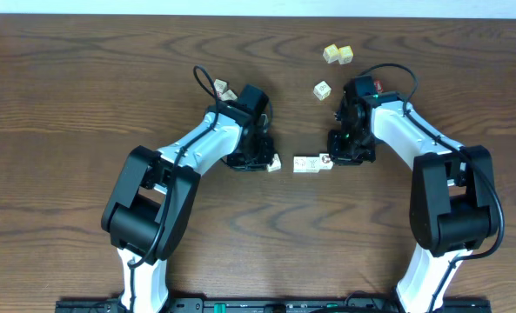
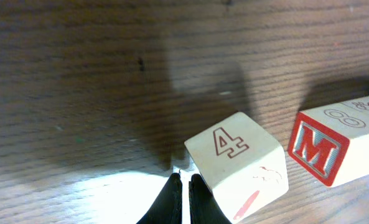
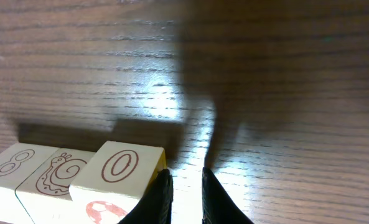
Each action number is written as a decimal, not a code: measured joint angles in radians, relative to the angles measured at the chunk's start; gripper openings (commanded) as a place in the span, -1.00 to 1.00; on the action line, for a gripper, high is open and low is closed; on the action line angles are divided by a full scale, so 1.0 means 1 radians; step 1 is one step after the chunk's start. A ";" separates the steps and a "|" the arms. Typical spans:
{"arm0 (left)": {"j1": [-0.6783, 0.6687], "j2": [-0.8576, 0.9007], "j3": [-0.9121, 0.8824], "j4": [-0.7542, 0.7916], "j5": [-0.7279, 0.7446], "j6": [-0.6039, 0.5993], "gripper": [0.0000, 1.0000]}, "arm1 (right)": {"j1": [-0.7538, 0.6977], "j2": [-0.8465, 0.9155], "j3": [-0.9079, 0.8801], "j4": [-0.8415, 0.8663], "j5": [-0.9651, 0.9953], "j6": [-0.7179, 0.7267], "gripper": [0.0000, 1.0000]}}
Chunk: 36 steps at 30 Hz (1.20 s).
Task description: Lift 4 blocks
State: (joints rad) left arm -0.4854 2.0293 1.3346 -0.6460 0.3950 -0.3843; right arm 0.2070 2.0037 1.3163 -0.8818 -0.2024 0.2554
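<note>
The left arm [image 1: 197, 143] rises from the near edge of the counter [image 1: 66, 87], bends at the elbow and leans in toward the row of three blocks [image 1: 312, 163] from the row's left. Its wrist is tipped down, so the left jaws sit low over the wood, closed to a hair's gap with nothing between them. The fourth block [image 2: 237, 158], with a 4 on top and a red stroke on its side, rests on the counter just left of the row and a little apart from it. It is right beside the outer side of one left finger [image 2: 200, 199] and is not held. The right arm [image 1: 414, 130] comes in from the row's right side, pitched down the same way. The right jaws stand slightly parted, with only bare wood in the gap. The row's blocks touch one another, their tops showing an 8, a snail and a ring. The ring block [image 3: 119, 168], at the row's right end, sits just beside the outside of a right finger [image 3: 162, 193]. The row's left end face carries a red M. A few pale yellow cubes [image 1: 331, 54] lie well beyond the row.
</note>
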 measured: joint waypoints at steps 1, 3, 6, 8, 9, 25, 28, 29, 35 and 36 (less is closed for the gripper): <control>-0.002 0.000 0.000 0.000 0.000 0.000 -0.86 | 0.004 0.000 0.000 0.000 0.000 0.000 -0.71; -0.003 0.000 0.000 0.000 0.001 0.000 -0.85 | 0.021 0.000 0.000 0.000 -0.002 0.000 -0.71; -0.008 0.000 0.000 0.001 0.001 0.000 -0.85 | 0.042 0.000 0.000 0.007 -0.005 0.000 -0.70; -0.015 0.000 0.000 0.001 0.002 -0.001 -0.85 | 0.060 0.000 0.000 0.016 -0.005 0.000 -0.70; -0.018 0.000 0.000 0.002 0.002 0.000 -0.85 | 0.063 0.000 0.000 0.019 -0.005 0.000 -0.70; -0.014 0.000 0.000 -0.072 0.003 0.080 -0.86 | 0.074 0.000 0.000 0.014 -0.005 0.014 -0.70; 0.010 0.000 0.005 -0.122 0.002 0.090 -0.85 | 0.078 0.000 0.000 0.002 -0.005 0.015 -0.70; 0.023 -0.002 0.006 -0.143 -0.001 0.094 -0.86 | 0.078 0.000 0.000 -0.010 -0.005 0.015 -0.70; 0.049 -0.056 0.013 -0.261 -0.100 0.093 -0.86 | 0.078 0.000 0.018 -0.185 -0.003 0.023 -0.97; 0.051 -0.056 0.014 -0.277 -0.119 0.090 -0.86 | 0.078 0.002 0.040 -0.250 -0.005 0.029 -0.97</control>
State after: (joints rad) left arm -0.4339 1.9728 1.3483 -0.9234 0.2760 -0.2943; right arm 0.2848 2.0056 1.3567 -1.1320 -0.2070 0.2848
